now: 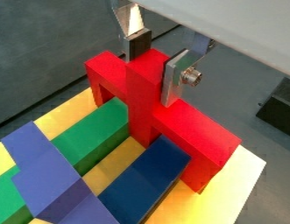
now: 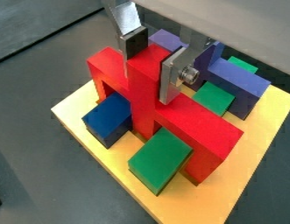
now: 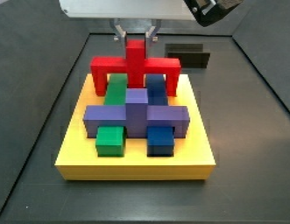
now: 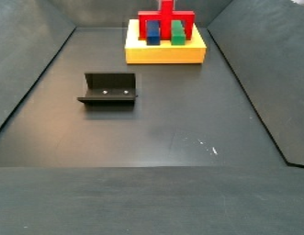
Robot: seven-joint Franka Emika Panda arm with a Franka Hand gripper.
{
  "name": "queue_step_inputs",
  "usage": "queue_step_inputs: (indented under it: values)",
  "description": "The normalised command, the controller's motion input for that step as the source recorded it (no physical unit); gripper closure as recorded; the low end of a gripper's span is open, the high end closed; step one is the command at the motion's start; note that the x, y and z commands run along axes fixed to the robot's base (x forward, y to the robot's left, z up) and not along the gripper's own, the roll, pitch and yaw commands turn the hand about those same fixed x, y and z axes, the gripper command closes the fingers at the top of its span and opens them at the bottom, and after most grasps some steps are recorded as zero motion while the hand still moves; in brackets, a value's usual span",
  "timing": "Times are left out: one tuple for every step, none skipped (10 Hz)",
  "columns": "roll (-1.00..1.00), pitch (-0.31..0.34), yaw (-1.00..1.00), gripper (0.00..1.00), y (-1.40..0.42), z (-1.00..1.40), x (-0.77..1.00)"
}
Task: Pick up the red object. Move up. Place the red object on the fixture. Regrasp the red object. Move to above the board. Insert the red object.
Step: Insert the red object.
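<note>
Fixture: stands bare on the dark floor, well apart from the board; nothing rests on it, so the placing and regrasping steps look finished.
Board: the yellow slab carries the green bars, the blue bars and the purple crosspiece laid across them.
Red object: sits at the far edge of the board, its bar astride the ends of the green and blue bars, its stem pointing up. In both wrist views its legs reach down to the yellow surface, so it appears seated or very nearly so; how deep the legs go I cannot tell.
Hand: directly above the board, its silver fingers clamped on the upright red stem; the same hold shows in a wrist view.
Done, by my reading: pick-up, lift, fixture placement, regrasp, move over the board.
Left: at most a last press to finish the insertion, then letting go and lifting clear.
</note>
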Motion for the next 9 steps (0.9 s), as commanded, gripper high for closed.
queue_step_inputs:
  values:
    - [0.07,0.0,0.02,1.0,0.09,-0.07,0.09]
    - [0.04,0.0,0.04,1.0,0.03,-0.19,0.04]
    - [0.01,-0.034,0.01,1.0,0.0,-0.38,0.0]
    - [0.0,-0.079,0.0,1.0,0.0,-0.43,0.0]
    - [-0.05,-0.086,0.0,1.0,0.0,-0.38,-0.05]
    - [-0.02,-0.059,0.0,1.0,-0.01,-0.38,0.0]
    - [0.02,-0.019,0.0,1.0,0.0,-0.44,0.19]
    - [0.12,0.0,-0.03,1.0,-0.03,-0.37,0.43]
    - [0.2,0.049,-0.2,1.0,-0.14,-0.27,0.46]
